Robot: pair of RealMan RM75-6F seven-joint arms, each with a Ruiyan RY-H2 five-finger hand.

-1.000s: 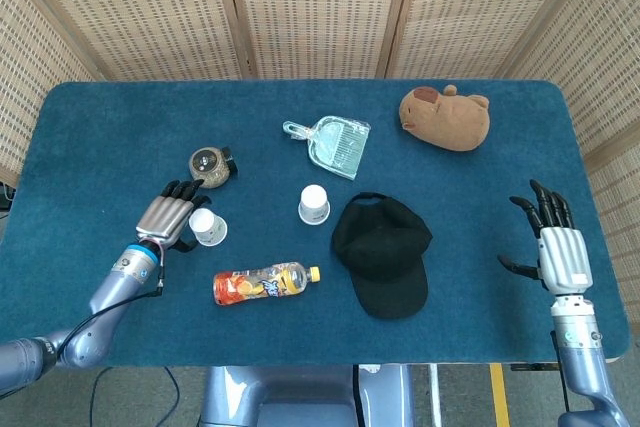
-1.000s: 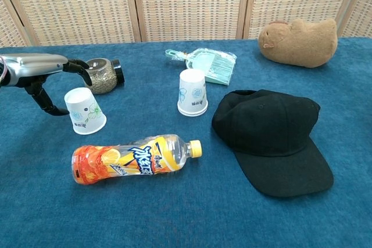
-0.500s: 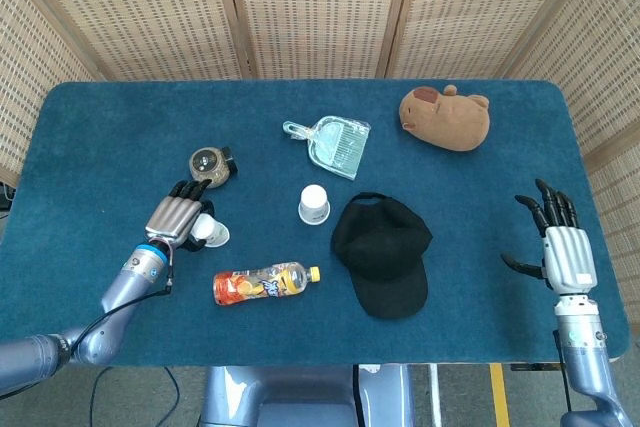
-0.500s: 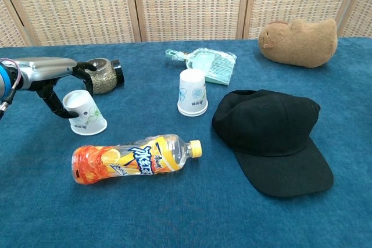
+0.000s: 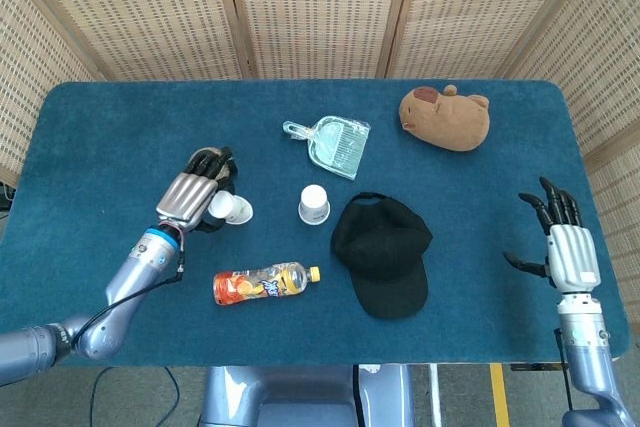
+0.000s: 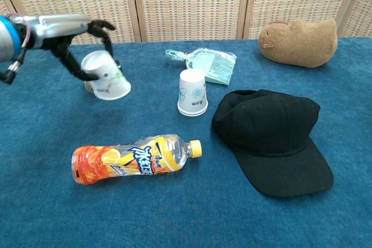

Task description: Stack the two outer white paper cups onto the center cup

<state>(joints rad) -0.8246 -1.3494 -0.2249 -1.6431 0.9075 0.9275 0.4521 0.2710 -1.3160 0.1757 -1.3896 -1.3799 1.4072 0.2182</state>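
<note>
Now the left hand (image 6: 70, 33) holds a white paper cup (image 6: 106, 75) clear of the table (image 5: 100, 127), where half a second ago that cup sat on the cloth with the fingers only closing round it. In the chest view the cup hangs upside down and tilted, its wider rim swung down and toward the robot's right, the fingers wrapped over its narrow base. The arm has carried it up and inward, so the round jar (image 5: 222, 169) that stood beyond the hand is now mostly hidden behind hand and cup in both views.

The center cup (image 6: 192, 92) stands inverted on the table to the right of the held cup and lower than it, well apart. An orange drink bottle (image 6: 135, 158) lies on its side below and nearer the robot than the hand. Beyond the center cup from the hand lies a black cap (image 6: 272, 137), with a small dustpan (image 6: 208, 62) behind it and a brown plush toy (image 6: 299, 41) far off at the table's back right.

The right hand (image 5: 562, 247) hovers with fingers spread and nothing in them, at the table's right edge.

The lift appears secure, so the first stacking seems underway; no second outer cup can be made out anywhere.
</note>
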